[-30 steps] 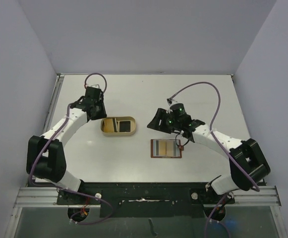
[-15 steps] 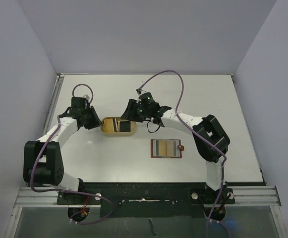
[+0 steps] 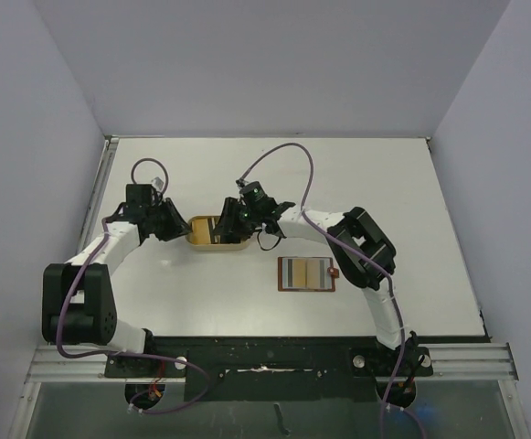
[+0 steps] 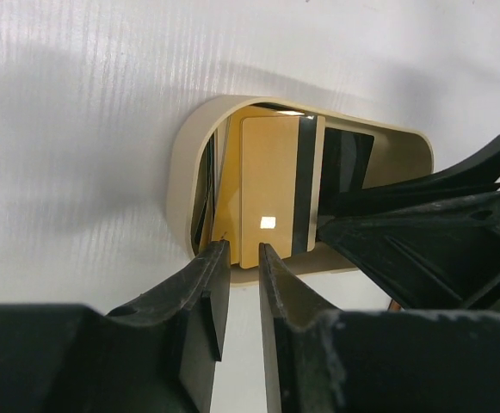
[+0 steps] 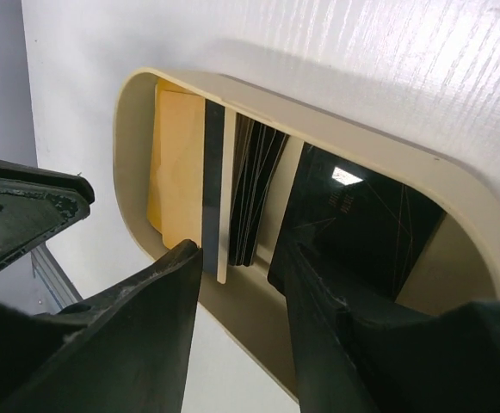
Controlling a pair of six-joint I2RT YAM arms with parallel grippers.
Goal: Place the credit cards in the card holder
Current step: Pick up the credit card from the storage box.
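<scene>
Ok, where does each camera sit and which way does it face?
Top external: above and behind the bases, looking down on the white table; both arms show, left hand and right hand at the tan round-ended tray.
Left wrist: on that wrist, looking past its own dark fingers into the tray.
Right wrist: on that wrist, looking between its fingers at the tan striped card.
Shared: all show the tray; both wrist views show that card.

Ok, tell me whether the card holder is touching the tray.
Apart. The top external view shows bare table between the card holder and the tray.
</scene>
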